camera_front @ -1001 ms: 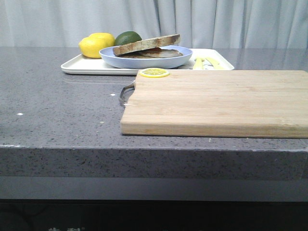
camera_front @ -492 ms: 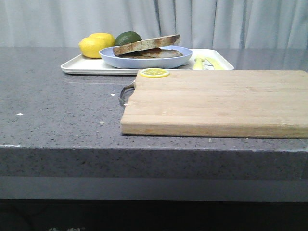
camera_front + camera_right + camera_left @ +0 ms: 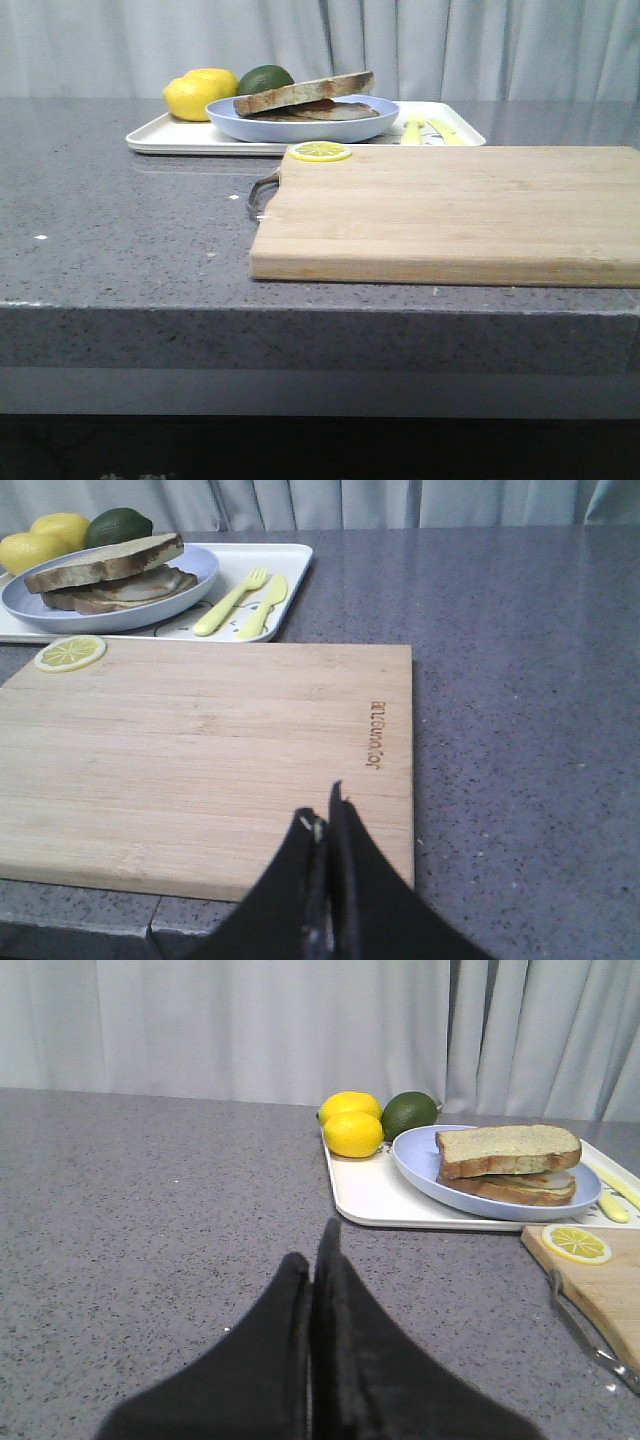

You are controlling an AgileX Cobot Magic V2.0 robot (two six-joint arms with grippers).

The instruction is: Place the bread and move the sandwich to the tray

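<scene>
The sandwich [image 3: 305, 98] lies on its round pale blue plate [image 3: 300, 125], and the plate stands on the white tray [image 3: 180, 135] at the back of the counter. Its top slice of bread [image 3: 508, 1148] leans over the filling. It also shows in the right wrist view [image 3: 105, 572]. My left gripper [image 3: 312, 1260] is shut and empty, raised over the grey counter, well short of the tray [image 3: 375, 1195]. My right gripper [image 3: 325, 815] is shut and empty over the near edge of the bamboo cutting board [image 3: 210, 740]. Neither gripper shows in the front view.
Two lemons [image 3: 198, 93] and a dark green avocado [image 3: 266, 78] sit on the tray's far left. A yellow fork and knife [image 3: 245, 600] lie on its right part. The cutting board [image 3: 450, 210] has a lemon-slice mark [image 3: 321, 151] and a metal handle [image 3: 262, 190].
</scene>
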